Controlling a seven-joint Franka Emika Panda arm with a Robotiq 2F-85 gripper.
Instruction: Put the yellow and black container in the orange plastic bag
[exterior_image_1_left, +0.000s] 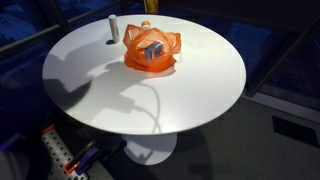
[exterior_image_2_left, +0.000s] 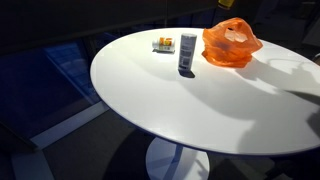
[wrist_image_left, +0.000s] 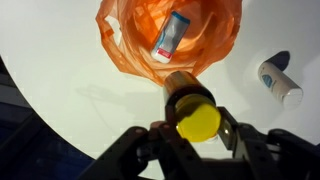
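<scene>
While hanging over the round white bench (wrist_image_left: 60, 80), clamping the end effector (wrist_image_left: 194, 128) tight on the yellow and black container (wrist_image_left: 190, 100). Pressing 2 dark fingers (wrist_image_left: 230, 132) against the yellow end of it, 1 on each side. Holding the container up in the air, with its dark end pointing toward the orange plastic bag (wrist_image_left: 215, 35), not inside it. Reaching just to the near edge of the bag in the wrist view. Looking down into the open top of the bag and finding 1 small white, blue and red packet (wrist_image_left: 170, 35) lying inside. Spotting 1 small pale bottle (wrist_image_left: 278, 80) off to the side of the bag, near it but not touching. Showing the bag (exterior_image_1_left: 132, 55) (exterior_image_2_left: 215, 45) sitting on the bench in both exterior views, with the bottle (exterior_image_1_left: 113, 30) (exterior_image_2_left: 188, 52) standing upright close by. Noticing 1 little yellow and white bottle (exterior_image_2_left: 163, 44) lying flat just beside the upright one in an exterior view. Casting a long dark shadow (exterior_image_1_left: 158, 112) across the white bench top in an exterior view.
</scene>
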